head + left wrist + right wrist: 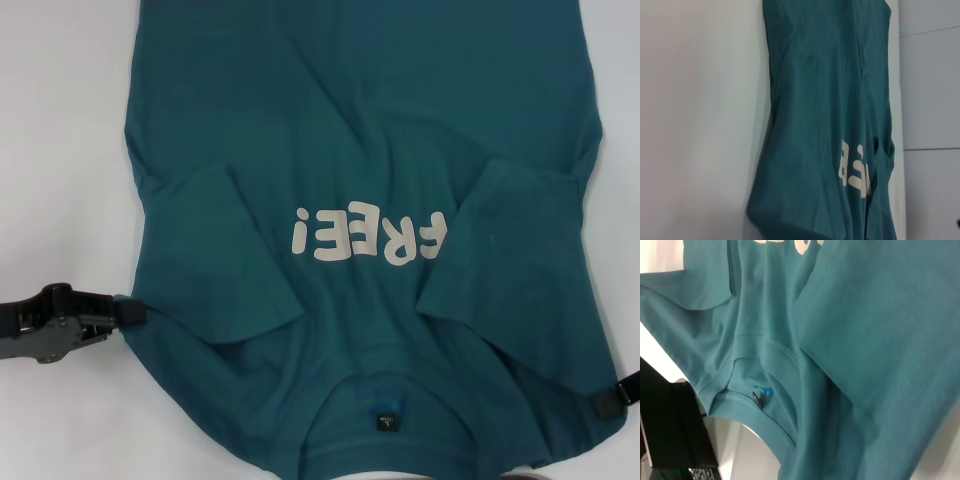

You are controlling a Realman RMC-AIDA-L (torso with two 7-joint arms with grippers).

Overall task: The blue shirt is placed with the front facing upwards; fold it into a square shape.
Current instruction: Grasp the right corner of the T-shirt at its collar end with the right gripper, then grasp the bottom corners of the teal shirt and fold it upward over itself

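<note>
You see the blue shirt (pixel 370 150) lying front-up on the white table (pixel 60 120), its long axis running away from the robot: collar (pixel 385 385) at the near edge, hem out of view at the far side, so the pale "FREE!" lettering (pixel 368 237) reads upside down in the head view. Both short sleeves are folded inward over the chest, one on each side of the lettering. A small black neck tag (pixel 386 423) sits inside the collar.

The left gripper (pixel 125 312) reaches in low and level from the robot's left, its tip touching the shirt's shoulder edge; it is pinching the cloth. The right gripper (pixel 610 400) meets the opposite shoulder edge, mostly out of view; its state cannot be told. The collar lies between the two grippers.

The fabric is dark teal with soft creases near both shoulders.
</note>
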